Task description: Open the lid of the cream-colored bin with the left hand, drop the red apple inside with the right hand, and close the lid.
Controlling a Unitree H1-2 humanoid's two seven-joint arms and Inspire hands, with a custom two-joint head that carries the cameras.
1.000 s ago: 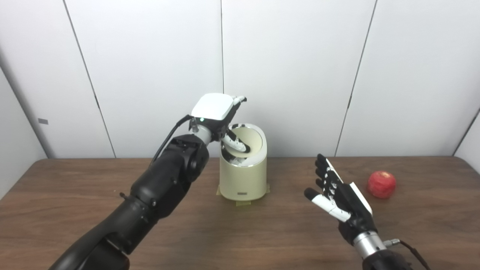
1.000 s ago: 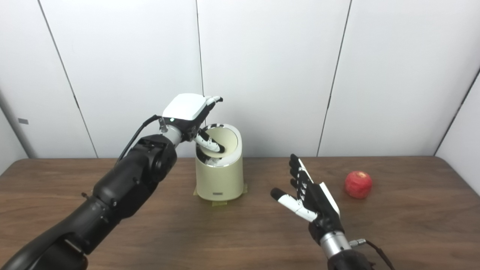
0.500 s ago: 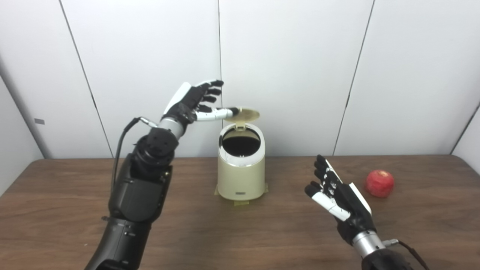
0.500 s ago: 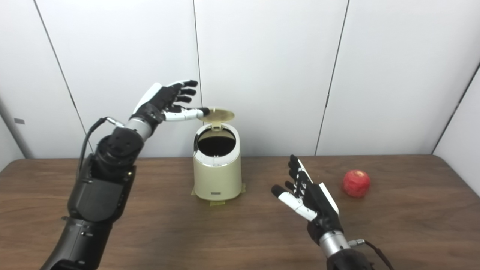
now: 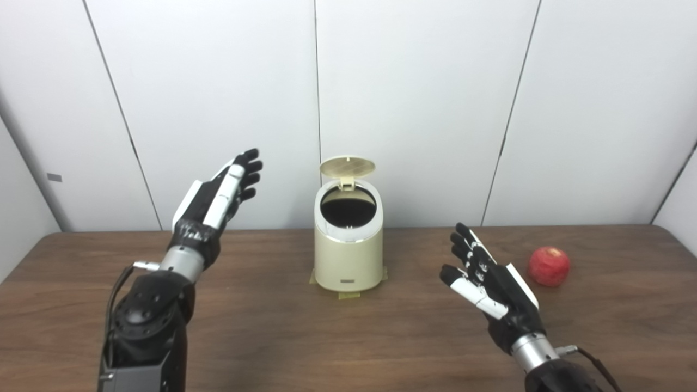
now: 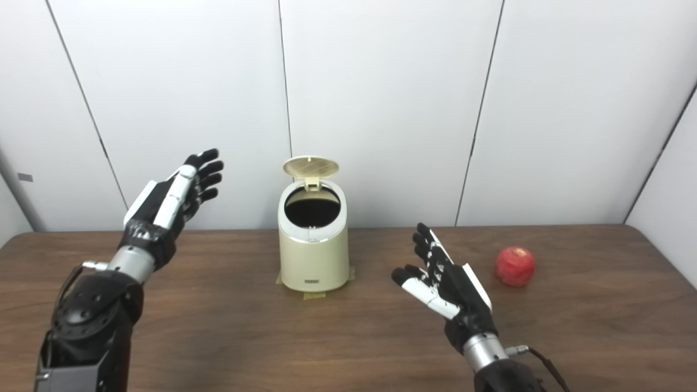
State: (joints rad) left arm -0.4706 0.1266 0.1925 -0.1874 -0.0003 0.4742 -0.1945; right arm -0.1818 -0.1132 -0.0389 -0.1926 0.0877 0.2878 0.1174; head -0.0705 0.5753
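With the lid point(image 5: 347, 166) up on the cream bin point(image 5: 348, 256), both the left hand point(image 5: 215, 198) and right hand point(image 5: 493, 288) spread empty fingers, the red apple point(image 5: 549, 266) lying to the right of the right hand.

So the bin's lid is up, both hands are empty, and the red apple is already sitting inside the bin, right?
Not quite. The red apple is not inside the bin; it lies on the table, to the right of the right hand, as the left eye view shows. The lid is up, and both hands, including the left hand, are empty.
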